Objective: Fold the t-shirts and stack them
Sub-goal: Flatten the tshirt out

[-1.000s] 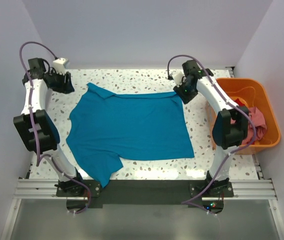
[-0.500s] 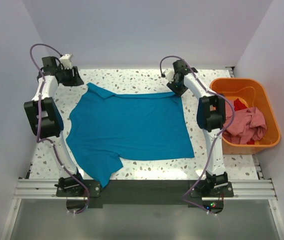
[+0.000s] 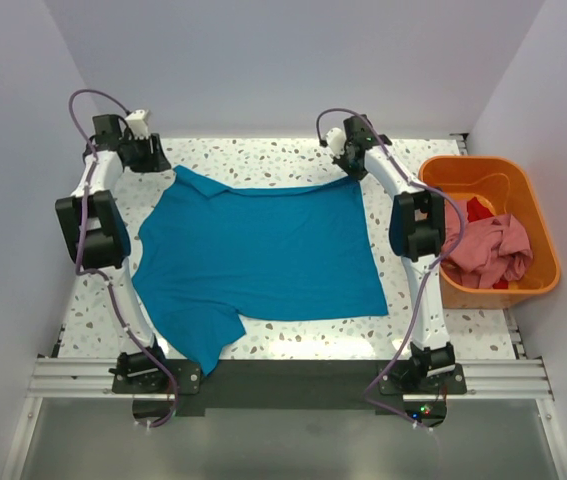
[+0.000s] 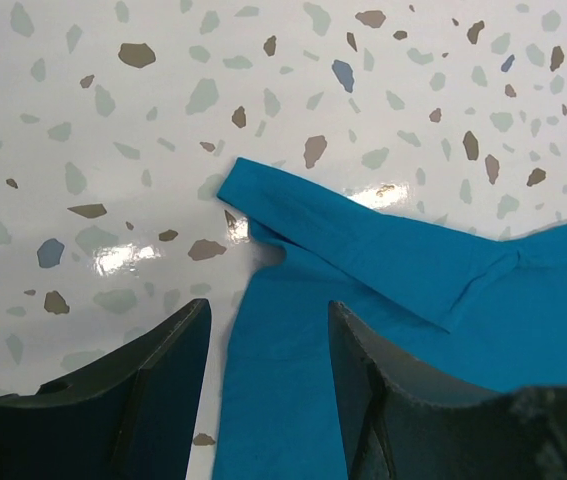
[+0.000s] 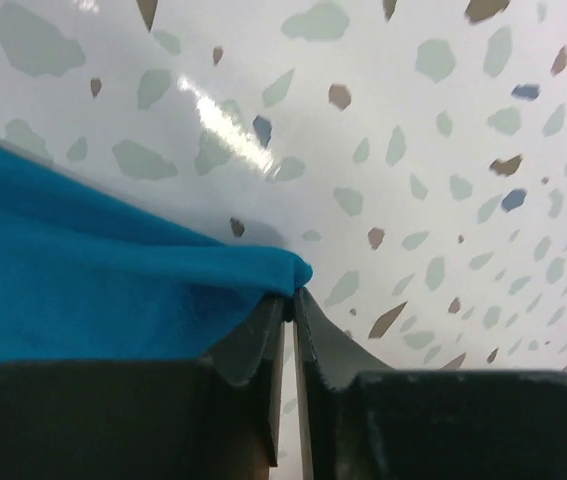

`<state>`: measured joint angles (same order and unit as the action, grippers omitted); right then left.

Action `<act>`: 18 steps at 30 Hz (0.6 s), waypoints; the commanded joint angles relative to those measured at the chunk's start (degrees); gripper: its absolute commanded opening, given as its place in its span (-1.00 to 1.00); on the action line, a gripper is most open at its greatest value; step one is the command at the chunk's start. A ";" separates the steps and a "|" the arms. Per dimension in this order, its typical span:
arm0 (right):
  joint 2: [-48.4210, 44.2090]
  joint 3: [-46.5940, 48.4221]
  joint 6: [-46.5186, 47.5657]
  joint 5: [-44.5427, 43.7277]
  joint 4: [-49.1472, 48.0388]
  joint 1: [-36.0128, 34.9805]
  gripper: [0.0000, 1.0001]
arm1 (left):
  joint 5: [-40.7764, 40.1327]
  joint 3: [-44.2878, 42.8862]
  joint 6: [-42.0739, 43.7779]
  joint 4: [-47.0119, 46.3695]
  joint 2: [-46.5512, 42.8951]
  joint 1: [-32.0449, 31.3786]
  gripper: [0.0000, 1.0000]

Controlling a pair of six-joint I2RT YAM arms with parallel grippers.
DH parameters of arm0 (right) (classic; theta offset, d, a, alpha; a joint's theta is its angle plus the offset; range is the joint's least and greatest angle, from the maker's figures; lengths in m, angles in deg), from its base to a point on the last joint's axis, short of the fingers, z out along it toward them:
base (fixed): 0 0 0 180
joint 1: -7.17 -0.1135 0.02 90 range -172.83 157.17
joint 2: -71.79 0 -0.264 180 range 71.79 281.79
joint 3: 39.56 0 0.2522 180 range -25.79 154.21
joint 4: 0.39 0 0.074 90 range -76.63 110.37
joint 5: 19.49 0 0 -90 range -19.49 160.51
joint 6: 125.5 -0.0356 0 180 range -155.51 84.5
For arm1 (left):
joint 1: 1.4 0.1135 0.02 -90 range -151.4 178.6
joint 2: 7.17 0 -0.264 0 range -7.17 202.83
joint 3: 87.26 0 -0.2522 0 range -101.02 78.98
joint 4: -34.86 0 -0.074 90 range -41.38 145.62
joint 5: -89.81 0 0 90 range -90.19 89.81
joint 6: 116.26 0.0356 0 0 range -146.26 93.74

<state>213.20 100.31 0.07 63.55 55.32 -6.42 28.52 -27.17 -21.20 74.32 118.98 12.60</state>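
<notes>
So in the last second both arms stretch out toward the far edge of the table [image 3: 263,152], and each one ends up parked at a far corner of the teal t-shirt [image 3: 258,250]. The shirt itself hasn't really budged: it's still spread flat in the middle, one sleeve hanging toward the near edge.

The big change is the right gripper [image 5: 290,298]. Its jaws have come almost together, and the wrist view shows the far right corner of the shirt pinched between the tips. The left gripper [image 4: 268,318] is behind on that. Its jaws stand apart, hovering over the shirt's edge just beside the far left sleeve, with nothing caught yet.

My read is that this is the setup for the first fold: one corner grabbed, the other about to be. No folding has actually happened yet.

The pink shirt [image 3: 498,250] and red shirt [image 3: 478,210] are still bunched in the orange tub [image 3: 483,165] off to the right, so there's plenty left to do.

As for brands, labels or writing, I can't see any anywhere
</notes>
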 commanded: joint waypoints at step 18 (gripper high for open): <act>-0.87 -0.07 3.72 -0.69 -9.53 0.22 -1.00 | -8.84 -9.51 -1.81 -4.78 7.53 -3.27 0.11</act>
<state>215.58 101.01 2.69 63.53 47.98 -6.35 22.42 -33.48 -21.42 72.15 124.40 10.83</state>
